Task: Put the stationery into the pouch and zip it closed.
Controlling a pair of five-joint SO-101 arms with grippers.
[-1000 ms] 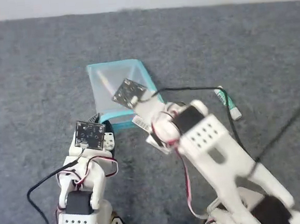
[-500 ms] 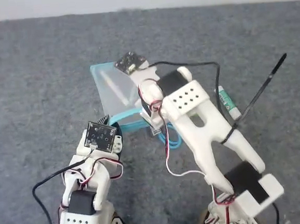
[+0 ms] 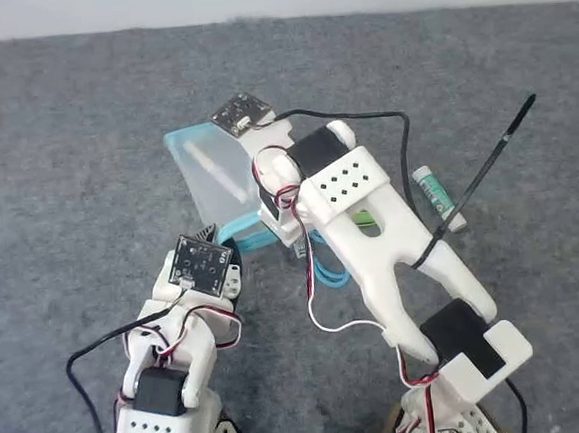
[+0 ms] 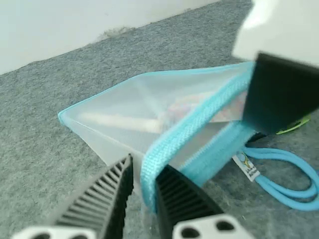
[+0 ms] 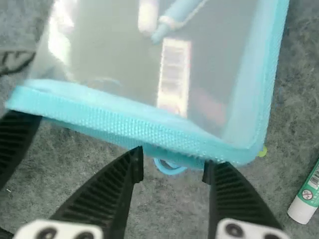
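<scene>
"One pouch [image 3: 216, 172] is to be filled and zipped; where is it found?"

"It is laid on the grey table [image 3: 63, 144], just ahead of both arms, with its blue zip band [image 5: 124, 127] turned towards them. Some pieces can be made out through its clear side. One corner of the band is clamped by the left gripper [image 4: 143, 172], and that end appears to be raised a little."

"And the right gripper [image 5: 174, 162]?"

"It is held just above the band, jaws spread, nothing taken. The blue pull loop [image 5: 167, 172] is seen below the gap."

"Is anything left outside?"

"A glue stick [image 3: 438, 197] is lying on the table, apart from the pouch, on the far side of the right arm."

"How is the step in hand best done?"

"Closing seems to be intended, though the stick should be fetched first if it counts as stationery. Where the slider sits cannot be told. The clamped corner should be kept firm as an anchor. The pull should be taken rather than the fabric, and it should be drawn straight along the band so that the pouch is not dragged or twisted."
</scene>
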